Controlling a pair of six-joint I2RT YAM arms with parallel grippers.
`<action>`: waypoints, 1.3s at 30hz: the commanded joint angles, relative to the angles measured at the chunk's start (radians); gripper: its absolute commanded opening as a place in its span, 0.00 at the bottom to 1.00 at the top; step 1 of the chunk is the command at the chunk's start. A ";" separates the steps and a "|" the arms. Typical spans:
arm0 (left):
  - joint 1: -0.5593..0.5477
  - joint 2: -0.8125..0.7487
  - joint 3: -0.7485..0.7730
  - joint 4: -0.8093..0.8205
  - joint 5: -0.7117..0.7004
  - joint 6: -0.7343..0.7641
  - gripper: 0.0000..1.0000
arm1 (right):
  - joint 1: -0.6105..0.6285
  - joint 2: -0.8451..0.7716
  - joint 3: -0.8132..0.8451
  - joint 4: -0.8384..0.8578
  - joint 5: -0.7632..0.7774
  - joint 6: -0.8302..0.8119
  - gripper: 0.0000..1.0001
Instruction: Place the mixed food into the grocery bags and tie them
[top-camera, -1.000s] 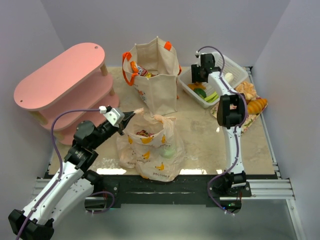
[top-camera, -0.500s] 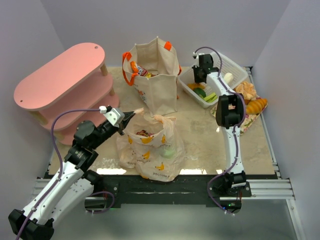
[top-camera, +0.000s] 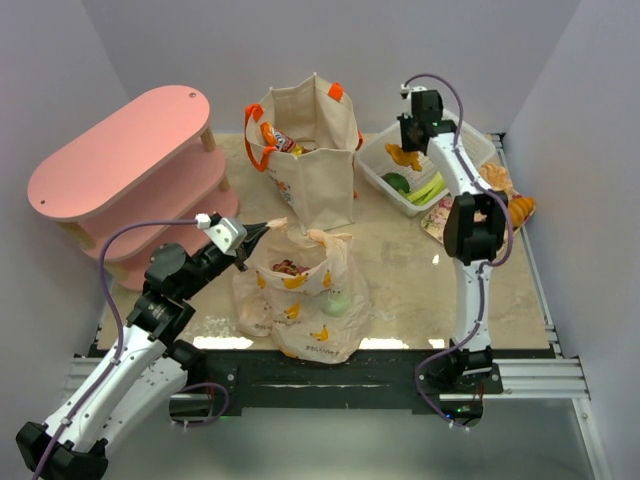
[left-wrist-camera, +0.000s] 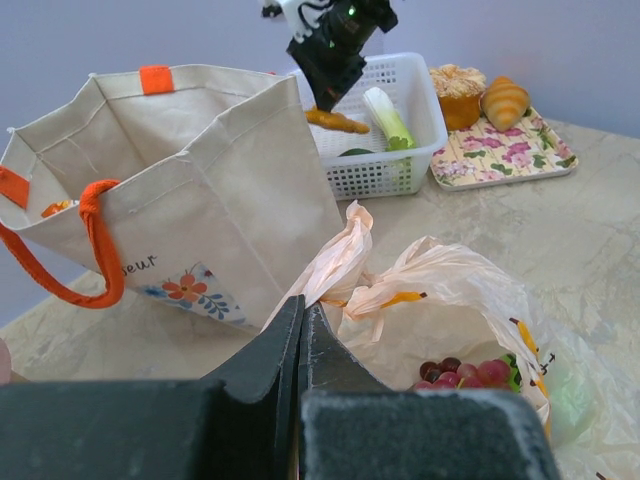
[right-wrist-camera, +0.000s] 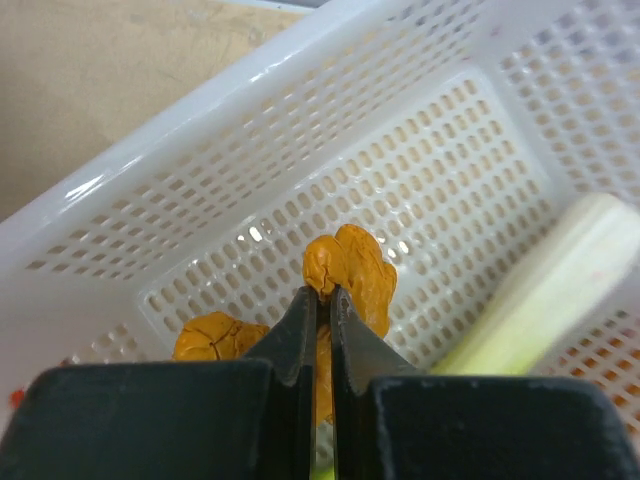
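Pinching orange piece (right-wrist-camera: 356, 272) over basket (right-wrist-camera: 455, 170)

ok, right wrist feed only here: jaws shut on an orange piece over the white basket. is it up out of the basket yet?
Observer: Lifted, at least. In the left wrist view the orange piece hangs under the right gripper, inside the basket's outline. I can't tell if it clears the rim.
Operator: Left arm?
Observer: The left gripper is shut on a handle of the plastic bag.
Operator: Nearest bag to me?
Observer: The plastic bag, standing open in front of the tote.
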 joint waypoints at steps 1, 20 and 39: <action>-0.005 -0.008 0.020 0.035 0.018 -0.007 0.00 | -0.006 -0.216 -0.101 0.050 0.042 0.025 0.00; -0.007 -0.010 0.015 0.048 0.010 -0.016 0.00 | 0.400 -0.985 -0.945 0.549 -0.624 0.453 0.00; -0.007 -0.005 0.014 0.039 -0.020 -0.008 0.00 | 0.585 -0.836 -1.087 0.672 -0.714 0.514 0.00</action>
